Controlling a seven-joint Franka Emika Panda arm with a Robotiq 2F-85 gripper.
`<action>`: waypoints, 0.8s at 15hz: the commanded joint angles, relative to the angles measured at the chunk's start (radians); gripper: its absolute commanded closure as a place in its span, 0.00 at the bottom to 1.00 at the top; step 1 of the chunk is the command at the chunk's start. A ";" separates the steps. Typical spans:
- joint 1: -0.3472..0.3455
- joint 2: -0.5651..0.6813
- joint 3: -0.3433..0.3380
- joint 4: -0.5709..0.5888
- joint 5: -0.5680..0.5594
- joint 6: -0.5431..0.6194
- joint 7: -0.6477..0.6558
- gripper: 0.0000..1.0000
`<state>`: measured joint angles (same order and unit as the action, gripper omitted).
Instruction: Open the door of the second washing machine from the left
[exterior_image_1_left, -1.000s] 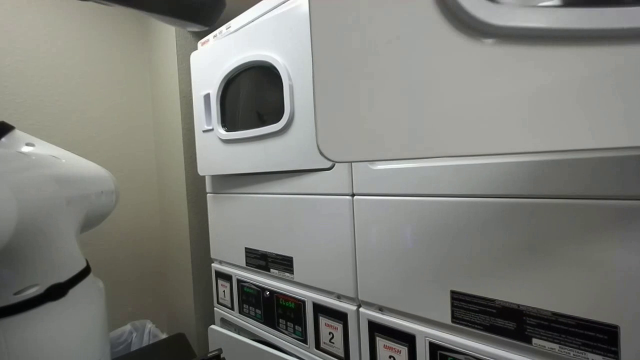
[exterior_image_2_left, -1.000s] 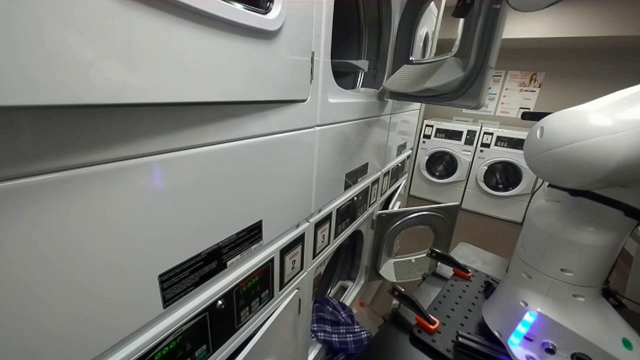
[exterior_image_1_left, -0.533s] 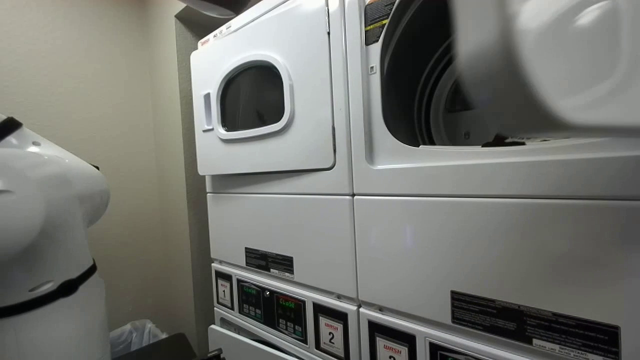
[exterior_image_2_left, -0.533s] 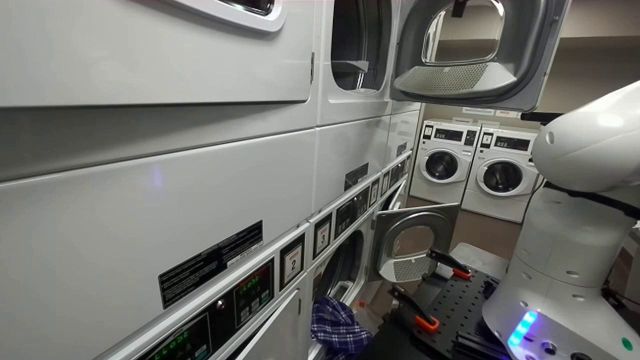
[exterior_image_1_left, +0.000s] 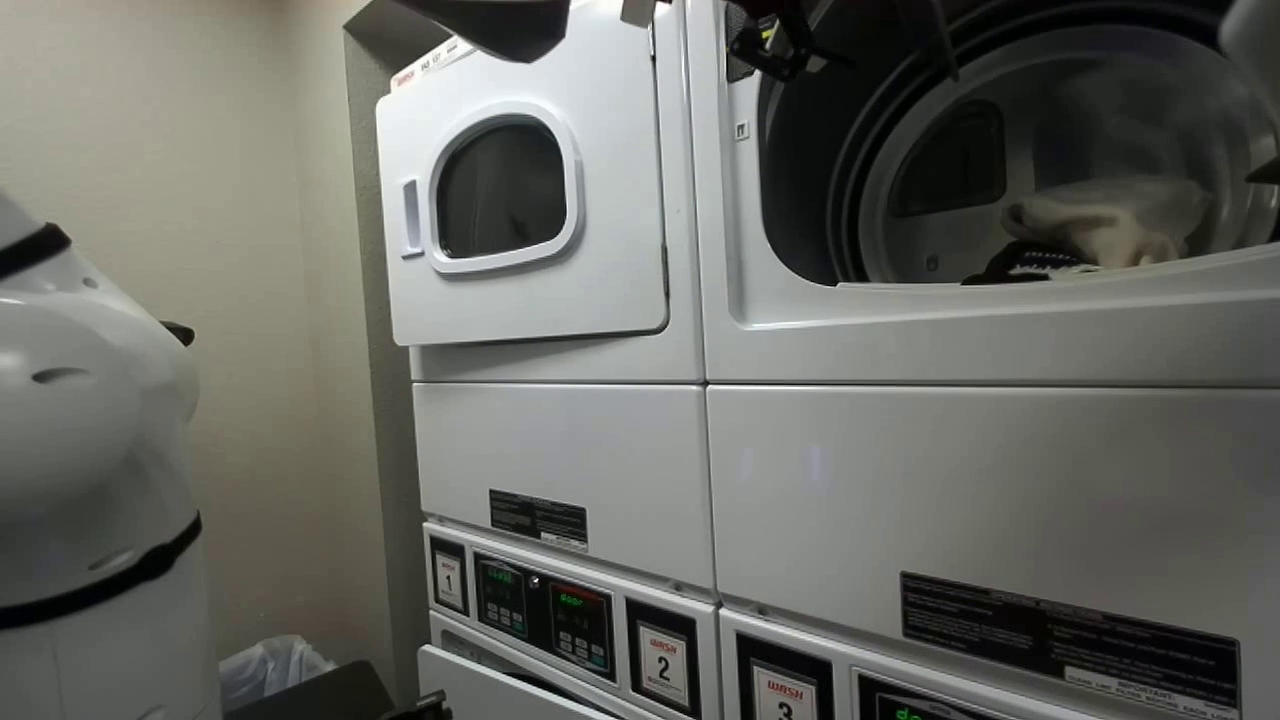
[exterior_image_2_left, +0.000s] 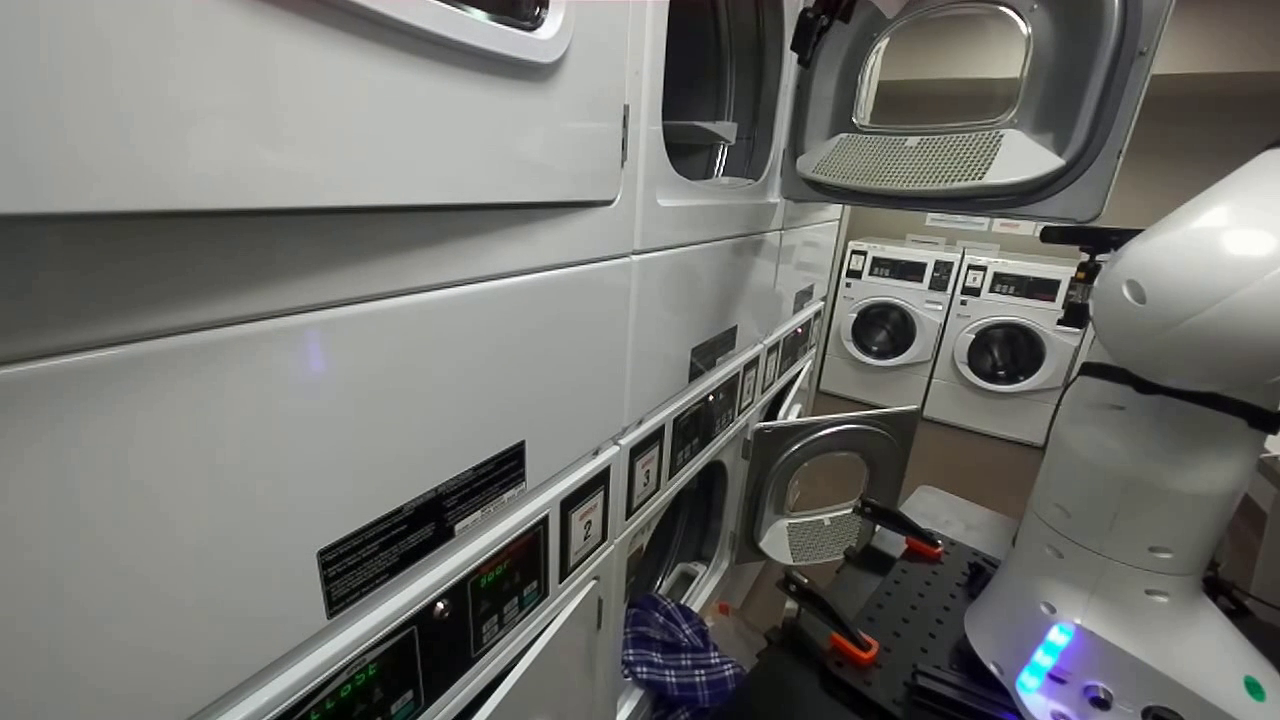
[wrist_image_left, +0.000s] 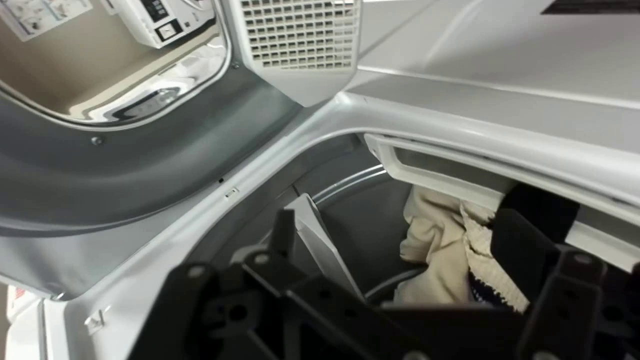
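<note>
STATE: door (exterior_image_2_left: 985, 126) swung wide from the second upper dryer (exterior_image_1_left: 980, 330) | EFFECTOR: claw (wrist_image_left: 397, 230), fingers apart, clamped on nothing, facing the drum (wrist_image_left: 360, 225) | RISK (judged): sideways retreat could strike the door and swing it shut; cause: narrow clearance between claw and door | TEXT: WASH cards (exterior_image_1_left: 663, 668) 1, 2, 3; display (exterior_image_1_left: 581, 630) "door"; notice (exterior_image_1_left: 1070, 642) "IMPORTANT"

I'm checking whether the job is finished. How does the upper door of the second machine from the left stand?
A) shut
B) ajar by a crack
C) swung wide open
C: in an exterior view the door stands swung well out from the machine, leaving the drum mouth uncovered.
</note>
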<state>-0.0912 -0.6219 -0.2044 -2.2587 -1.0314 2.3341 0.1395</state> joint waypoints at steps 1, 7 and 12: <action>-0.005 0.108 -0.036 0.082 0.135 0.127 0.062 0.00; -0.047 0.227 -0.050 0.115 0.456 0.385 0.009 0.00; -0.067 0.271 -0.018 0.119 0.654 0.454 -0.107 0.00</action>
<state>-0.1290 -0.3803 -0.2532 -2.1652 -0.4516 2.7576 0.0921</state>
